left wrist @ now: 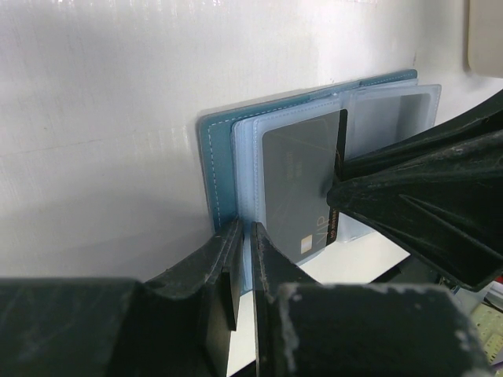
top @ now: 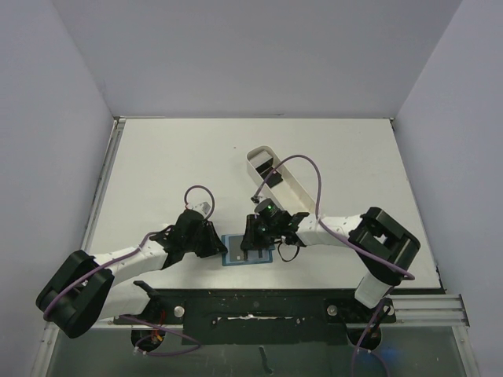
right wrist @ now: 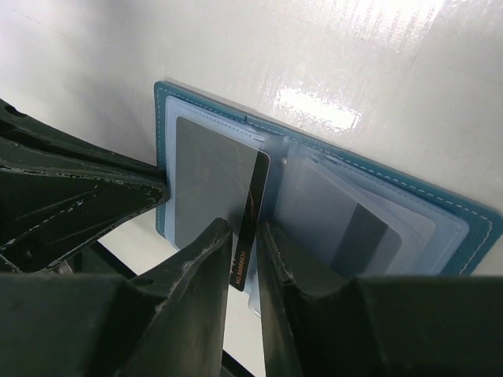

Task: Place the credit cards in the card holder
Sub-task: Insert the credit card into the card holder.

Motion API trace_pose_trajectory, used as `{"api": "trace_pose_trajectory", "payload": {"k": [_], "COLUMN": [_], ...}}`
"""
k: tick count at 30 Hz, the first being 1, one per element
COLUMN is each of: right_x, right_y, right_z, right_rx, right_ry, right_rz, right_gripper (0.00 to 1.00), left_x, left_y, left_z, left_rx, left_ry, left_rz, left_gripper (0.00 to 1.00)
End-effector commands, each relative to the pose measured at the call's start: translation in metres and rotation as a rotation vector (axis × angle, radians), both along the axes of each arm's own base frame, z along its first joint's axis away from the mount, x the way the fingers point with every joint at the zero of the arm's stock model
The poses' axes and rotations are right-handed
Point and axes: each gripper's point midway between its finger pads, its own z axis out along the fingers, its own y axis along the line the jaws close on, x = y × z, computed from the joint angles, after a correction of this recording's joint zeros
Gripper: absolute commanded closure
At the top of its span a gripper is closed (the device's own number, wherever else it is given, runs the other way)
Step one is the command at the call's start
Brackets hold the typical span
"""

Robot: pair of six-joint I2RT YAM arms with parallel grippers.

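Teal-blue card holder [top: 248,251] lies open between the arms, the left gripper [left wrist: 244,236] pinching its edge. The right gripper [right wrist: 244,236] is parted over a dark credit card [right wrist: 258,184]. It is better to slide it flat and slowly into the clear pocket [right wrist: 206,124].

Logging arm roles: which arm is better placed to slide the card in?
Right: the right fingers are parted over the black card at the open card holder, while the left fingers pin the holder's edge.

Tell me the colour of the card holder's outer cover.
Teal-blue card holder with pale stitching; clearest in the left wrist view.
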Motion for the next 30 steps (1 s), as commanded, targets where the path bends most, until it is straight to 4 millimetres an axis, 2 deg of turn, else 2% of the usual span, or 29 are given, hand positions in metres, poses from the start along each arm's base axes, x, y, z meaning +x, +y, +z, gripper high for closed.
{"api": "trace_pose_trajectory", "payload": {"k": [1,5,9,20,25,30], "right_x": [0.004,0.004,0.008,0.026,0.052,0.093], "right_y": [0.01,0.014,0.009,-0.008,-0.025,-0.051], "right_z": [0.007,0.011,0.018,0.056,0.085,0.113], "right_rx": [0.017,0.036,0.022,0.015,-0.021,-0.119], "right_ry": [-0.031,-0.038,-0.067,-0.169,-0.289,-0.411], "right_rz": [0.026,0.041,0.018,0.006,0.009,-0.012], "right_gripper": [0.78,0.76,0.7,0.66,0.65,0.66], "left_x": [0.009,0.011,0.015,0.029,0.035,0.039], "left_y": [-0.006,-0.008,-0.011,-0.007,-0.006,-0.002], "left_z": [0.012,0.015,0.02,0.045,0.059,0.076], "left_rx": [-0.019,-0.025,-0.029,0.0,0.011,0.026], "left_ry": [-0.036,-0.043,-0.048,-0.099,-0.128,-0.169], "left_rz": [0.001,0.0,0.0,0.038,0.037,0.04], "left_gripper": [0.91,0.89,0.85,0.62,0.56,0.52]}}
